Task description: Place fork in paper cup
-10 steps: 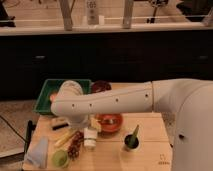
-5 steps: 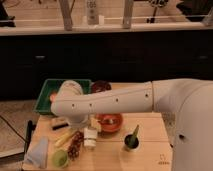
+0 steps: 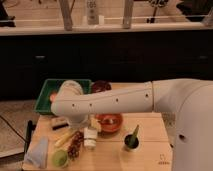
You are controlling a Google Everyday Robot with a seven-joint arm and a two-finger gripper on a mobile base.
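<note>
The small white paper cup (image 3: pixel 90 138) stands upright on the wooden table (image 3: pixel 150 127), just left of the orange bowl (image 3: pixel 110 123). My white arm reaches in from the right and bends down at its elbow (image 3: pixel 70 100). My gripper (image 3: pixel 88 124) hangs below the arm, well above the table, behind and left of the paper cup. The arm hides most of the gripper. I cannot make out the fork; it may be hidden at the gripper.
A dark green cup (image 3: pixel 131 143) with something sticking out of it stands right of the bowl. A light green cup (image 3: pixel 60 159), a dark bunch (image 3: pixel 76 145), a yellow item (image 3: pixel 65 138) and a pale cloth (image 3: pixel 39 150) lie at the front left. A green bin (image 3: pixel 50 92) and a dark red bowl (image 3: pixel 100 86) sit behind.
</note>
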